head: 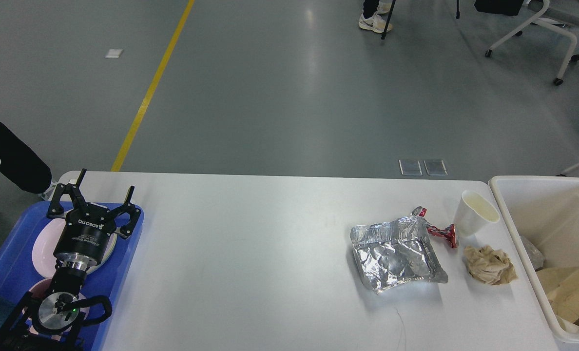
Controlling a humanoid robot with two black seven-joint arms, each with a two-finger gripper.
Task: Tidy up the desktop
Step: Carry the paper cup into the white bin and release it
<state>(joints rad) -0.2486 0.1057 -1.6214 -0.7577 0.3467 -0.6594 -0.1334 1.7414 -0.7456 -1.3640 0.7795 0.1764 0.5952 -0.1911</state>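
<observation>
The white desktop (250, 243) fills the lower part of the head view. On its right side lie a crumpled silver foil pouch (396, 253), a red wrapper (441, 232) and a ball of brown paper (489, 264). A white paper cup (474, 214) stands upright there, close to the white bin, with nothing holding it. My left gripper (97, 195) hangs open over the blue tray at the far left, with nothing between its fingers. My right gripper is out of view.
A blue tray (7, 258) with pink plates (43, 246) sits at the left edge under my left arm. A deep white bin (523, 214) holding brown paper scraps stands at the right edge. People's feet and a chair are on the floor beyond.
</observation>
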